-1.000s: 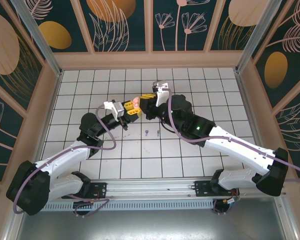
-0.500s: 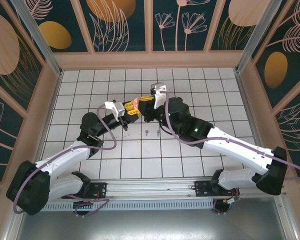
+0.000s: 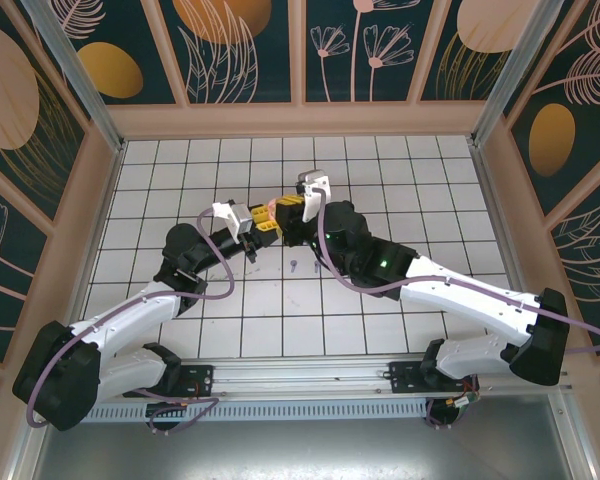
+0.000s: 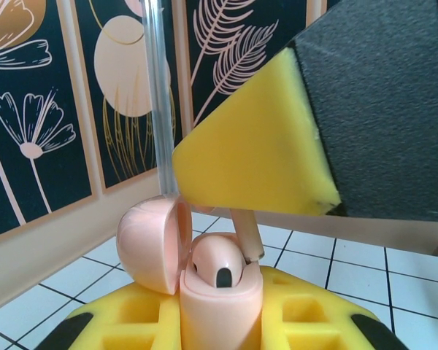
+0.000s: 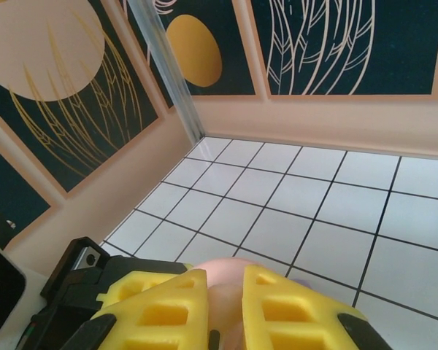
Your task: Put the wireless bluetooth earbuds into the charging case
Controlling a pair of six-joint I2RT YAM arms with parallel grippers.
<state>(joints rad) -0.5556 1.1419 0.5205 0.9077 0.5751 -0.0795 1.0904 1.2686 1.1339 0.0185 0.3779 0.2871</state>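
From above, the two wrists crowd together over the middle of the floor, so the pink charging case (image 3: pixel 272 205) is little more than a pale spot between yellow pads. The left wrist view gives it plainly. There the left gripper (image 4: pixel 219 321) is clamped on the case body and holds it upright, though the frame cuts off the case's lower half and most of the fingers. Its lid (image 4: pixel 150 244) stands open to the left. One pink earbud (image 4: pixel 217 266) sits in a well, its dark tip facing the camera. Beside it a second pink stem (image 4: pixel 248 232) rises from the case to the yellow pad of the right gripper (image 5: pixel 225 292), whose bulk hides the stem's top. The jaws there stand almost together and seem to pinch that stem. In the right wrist view a pink blur shows between the fingers.

A tiny bud (image 3: pixel 294 266) and another bud (image 3: pixel 316 265) lie loose on the tiles, nearer the grippers than the arm bases, too small to tell their colour.

The floor (image 3: pixel 400 170) is white tile with dark grout, walled by tan-framed teal panels (image 3: pixel 240 40) printed with leaves and gold discs
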